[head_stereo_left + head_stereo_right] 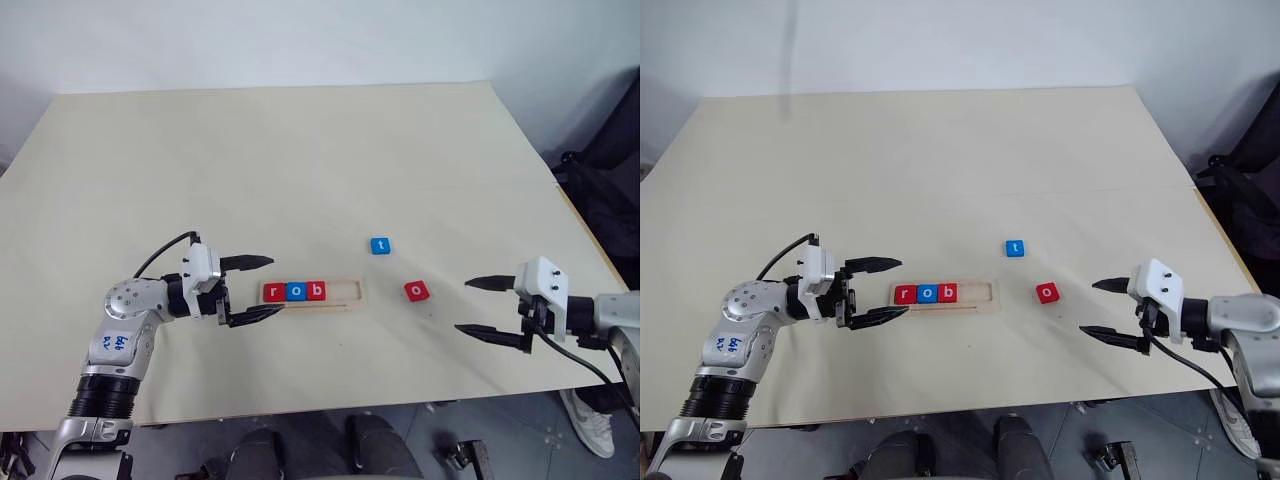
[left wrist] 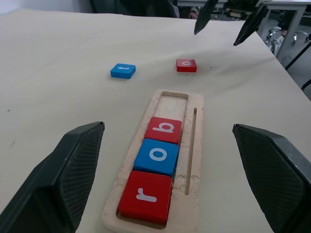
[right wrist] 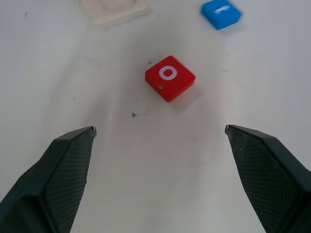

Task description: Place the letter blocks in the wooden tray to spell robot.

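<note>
Two grippers hang over the table with their jaws spread wide and nothing between them; the left gripper (image 1: 252, 289) sits at the left end of the wooden tray (image 1: 345, 292), one finger just past the tray's far side and the other at its near corner, though I cannot tell whether that finger touches the wood; the right gripper (image 1: 478, 306) is toward the table's right edge, pointing left at the loose blocks and apart from them.

The tray lies lengthwise along the near half of the table (image 1: 300, 160), closer to the near edge than the far one; three blocks fill its left part, touching side by side: a red r (image 1: 273, 292), a blue o (image 1: 295, 292) and a red b (image 1: 316, 291); the right part of the recess is bare wood.

Two blocks rest flat on the table past the tray's right end; the red o (image 1: 417, 290) is just beyond that end, between the tray and the right gripper; the blue t (image 1: 381, 245) lies farther toward the far edge, near the red o but not touching it.
</note>
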You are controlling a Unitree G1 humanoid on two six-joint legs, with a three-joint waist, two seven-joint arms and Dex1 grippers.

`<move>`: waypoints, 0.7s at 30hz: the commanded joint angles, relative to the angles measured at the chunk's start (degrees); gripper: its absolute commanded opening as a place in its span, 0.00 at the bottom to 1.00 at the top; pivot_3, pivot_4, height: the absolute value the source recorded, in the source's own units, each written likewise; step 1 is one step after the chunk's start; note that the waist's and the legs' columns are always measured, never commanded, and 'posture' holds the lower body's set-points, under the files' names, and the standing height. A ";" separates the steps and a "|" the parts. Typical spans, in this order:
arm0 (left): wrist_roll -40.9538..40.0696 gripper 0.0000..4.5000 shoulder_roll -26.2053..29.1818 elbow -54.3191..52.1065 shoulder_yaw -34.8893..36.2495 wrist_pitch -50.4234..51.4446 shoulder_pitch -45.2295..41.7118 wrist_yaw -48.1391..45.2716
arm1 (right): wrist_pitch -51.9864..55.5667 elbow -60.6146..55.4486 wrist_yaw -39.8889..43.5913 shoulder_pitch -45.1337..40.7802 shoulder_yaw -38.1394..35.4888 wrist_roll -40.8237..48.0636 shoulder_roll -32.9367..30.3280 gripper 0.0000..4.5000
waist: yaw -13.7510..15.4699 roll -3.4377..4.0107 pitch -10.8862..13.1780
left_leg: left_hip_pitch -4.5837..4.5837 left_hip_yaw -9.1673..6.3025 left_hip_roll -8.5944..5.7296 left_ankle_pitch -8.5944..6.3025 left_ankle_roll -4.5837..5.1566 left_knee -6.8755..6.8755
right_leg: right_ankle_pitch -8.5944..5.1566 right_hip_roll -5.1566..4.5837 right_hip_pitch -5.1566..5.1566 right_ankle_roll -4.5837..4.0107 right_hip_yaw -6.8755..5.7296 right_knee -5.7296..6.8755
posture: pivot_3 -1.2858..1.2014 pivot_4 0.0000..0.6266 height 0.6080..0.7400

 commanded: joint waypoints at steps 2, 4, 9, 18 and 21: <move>-0.99 1.00 0.32 -3.47 0.21 0.41 0.21 -0.48 | -5.46 7.80 3.65 -9.90 7.37 -4.56 0.76 0.99 | -0.03 0.13 0.08 | 0.03 0.02 0.03 0.00 -0.01 0.00 | 0.00 0.00 -0.02 -0.01 0.00 0.03 | 0.52 0.24 1.00; -1.13 1.00 0.36 -4.26 0.00 0.84 0.53 -0.61 | -7.34 11.46 4.87 -13.85 10.48 -6.04 2.22 0.99 | -0.05 0.14 0.08 | 0.02 0.04 0.03 0.01 -0.01 0.00 | -0.01 0.00 -0.04 -0.01 0.01 0.04 | 0.52 0.24 1.00; -1.20 1.00 0.35 -5.46 0.09 1.53 0.96 -0.30 | -10.06 18.23 6.83 -19.68 15.49 -8.32 5.87 0.95 | 0.02 0.16 0.10 | -0.01 0.15 0.04 0.01 -0.02 0.03 | -0.01 -0.04 -0.05 -0.02 -0.02 0.05 | 0.52 0.24 1.00; -1.42 1.00 0.65 -7.16 0.90 2.20 2.21 0.92 | -14.25 23.34 8.26 -22.84 17.76 -10.13 7.16 0.35 | -0.17 0.19 0.12 | 0.05 0.16 0.07 0.02 -0.04 0.07 | -0.02 -0.04 -0.06 -0.03 -0.01 0.21 | 0.52 0.24 1.00; -1.41 1.00 0.69 -7.31 0.94 2.25 2.31 1.12 | -12.36 21.01 8.60 -23.42 17.56 -9.41 7.06 0.32 | -0.18 0.20 0.12 | 0.06 0.14 0.07 0.02 -0.04 0.08 | -0.02 -0.05 -0.07 -0.03 0.00 0.24 | 0.52 0.24 1.00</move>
